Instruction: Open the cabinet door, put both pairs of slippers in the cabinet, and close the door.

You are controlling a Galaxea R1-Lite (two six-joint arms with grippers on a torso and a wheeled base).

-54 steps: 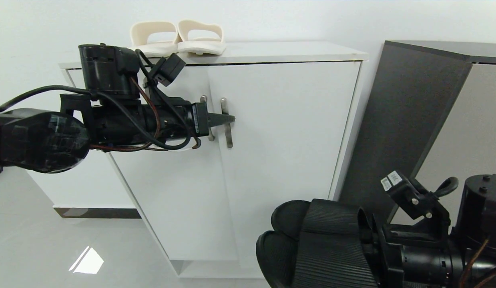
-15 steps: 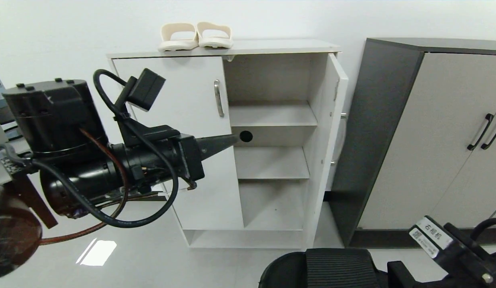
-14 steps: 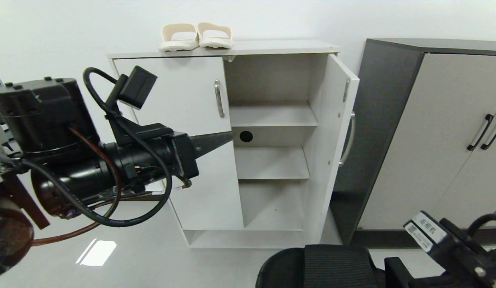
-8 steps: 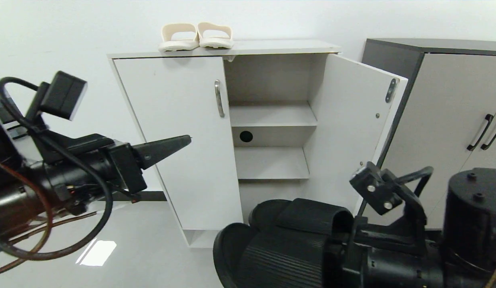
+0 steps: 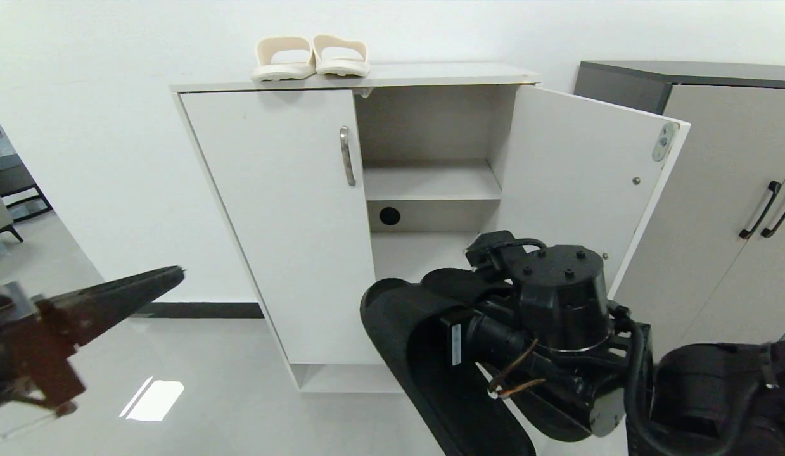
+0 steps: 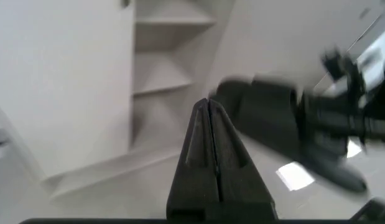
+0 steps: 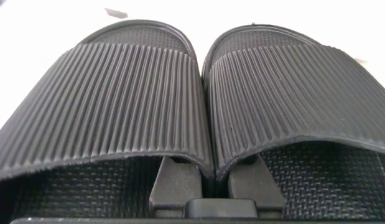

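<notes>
While the black slippers [image 5: 424, 342] are being carried as a pair in the right claw [image 7: 212, 182], their handling is being judged from their look. They seem light, soft and rubbery, with ribbed straps that would likely give under pressure rather than slip. The two adjoining inner sides are being pinched together between the claw's fingers [image 7: 173, 183], just under the straps. That is being judged a sound place to hold, since both slippers are being gripped side by side at once. The soles are being held out ahead of and below the claw, so some sag or swing is to be expected.

Ahead of the right claw and above it, the cabinet [image 5: 430, 73] is being seen with its right door [image 5: 576, 164] swung open and its left door [image 5: 284, 209] shut. The upper shelf [image 5: 430, 180] is lying beyond and above the held pair. The middle shelf [image 5: 411, 253] is lying just beyond the toes, and whether they are touching it cannot be told.

The cream slippers [image 5: 311, 57] are lying on the cabinet's top, high above and well apart from both claws. They are being judged equally light and soft, and best taken the same way, by their touching inner edges.

The left claw [image 5: 167, 280] is being held low and off to the left, well away from the cabinet, its jaws pressed together on nothing.
</notes>
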